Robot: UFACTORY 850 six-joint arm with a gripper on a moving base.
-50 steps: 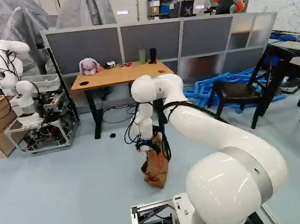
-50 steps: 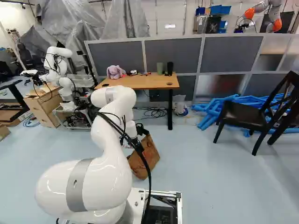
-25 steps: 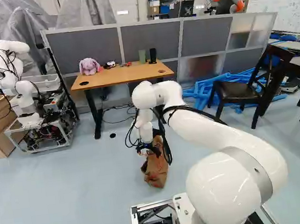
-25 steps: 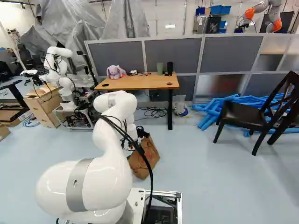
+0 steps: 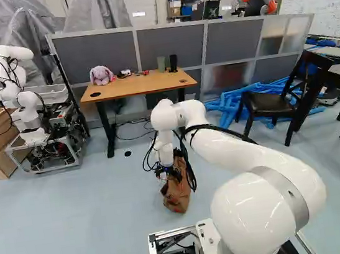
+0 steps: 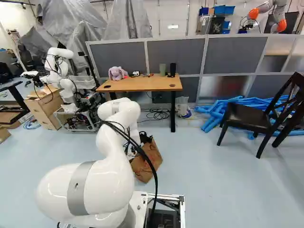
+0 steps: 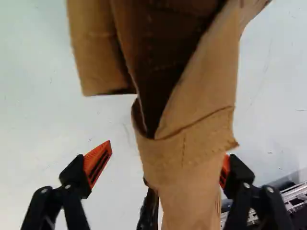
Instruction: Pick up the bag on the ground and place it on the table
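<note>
A plush rabbit (image 5: 101,74) sits by the far edge of the table (image 6: 137,84), toward the left corner; a green cup (image 6: 162,69) and black cylinder (image 6: 173,69) stand near the far right corner; a partition (image 5: 169,46) rises behind; blue tubes (image 6: 223,111) lie beyond the right edge, near a chair (image 6: 247,118); another robot (image 5: 30,111) stands beyond the left edge.

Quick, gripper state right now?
Gripper: open, holding nothing; part of the brown bag shows between the fingers, with a clear gap to one.
</note>
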